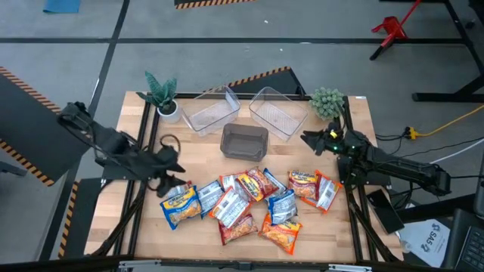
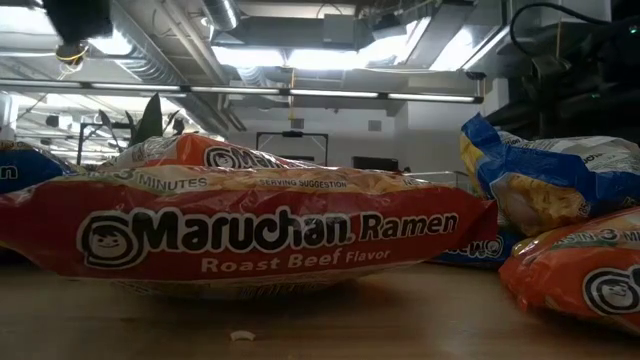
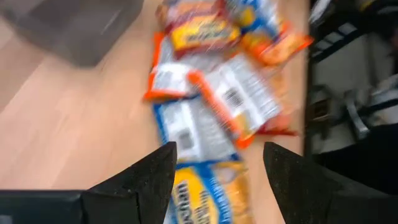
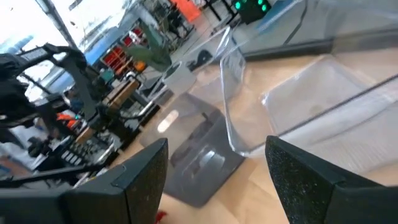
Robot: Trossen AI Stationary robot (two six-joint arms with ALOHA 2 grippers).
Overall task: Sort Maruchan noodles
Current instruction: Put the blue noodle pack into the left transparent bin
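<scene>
Left hand (image 3: 217, 180) over worktop's (image 1: 318, 234) left part, well above blue-yellow packet (image 1: 180, 205) at left end of noodle pile; fingers spread apart, nothing between them. Right hand (image 4: 214, 177) parked near right edge beside clear bin (image 1: 278, 112), fingers also apart, empty, pointing toward grey bin (image 1: 244, 141).

Maruchan noodles (image 1: 249, 204) all loose on front half of worktop, roughly a dozen, overlapping in a heap: blue-yellow, orange, red-white mixed. Low view filled by red Roast Beef packet (image 2: 250, 235) lying flat. Three bins behind heap: two clear, one grey between and in front of them. All appear empty, though interiors not fully readable.

Judged step: start of a pick, sorting barely begun. Next move likely calls for lowering left hand over blue-yellow packet, closing across its short width, lifting clear of neighbours. Risk: crinkly wrapper slipping, or overlapping packet dragged along.
</scene>
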